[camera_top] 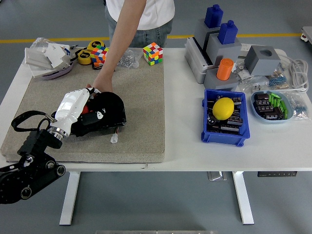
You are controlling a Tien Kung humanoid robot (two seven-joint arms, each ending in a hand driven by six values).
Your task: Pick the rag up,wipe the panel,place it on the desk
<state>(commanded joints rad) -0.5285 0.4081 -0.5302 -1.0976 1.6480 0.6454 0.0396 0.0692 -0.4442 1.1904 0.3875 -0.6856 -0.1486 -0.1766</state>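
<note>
My left hand (pixel 97 109), a white shell on a black arm, lies over the black rag (pixel 105 116) on the flat black panel (pixel 116 117); whether my fingers are curled or flat I cannot tell. The rag sits under and just right of the hand, bunched on the panel's right half. A person's hand (pixel 99 86) rests on the panel's far edge, touching it just beyond my hand, the bare arm reaching down from the table's far side. A small white connector on a wire (pixel 114 138) lies just nearer than the panel. All of this rests on a speckled beige stone-like mat (pixel 141 102), which covers the left part of the white table (pixel 273 151). Beyond my hand, along the far edge: a crumpled clear plastic bag (pixel 46 54), a yellow tape measure (pixel 86 56) and two multicoloured puzzle cubes (pixel 152 52). Well to the right stand a blue bin holding a yellow lemon-shaped object (pixel 224 108), a grey fixture with blue and orange pegs (pixel 220 46) and a shallow blue dish of small parts (pixel 272 105). The floor is grey with a yellow line (pixel 273 35)
</note>
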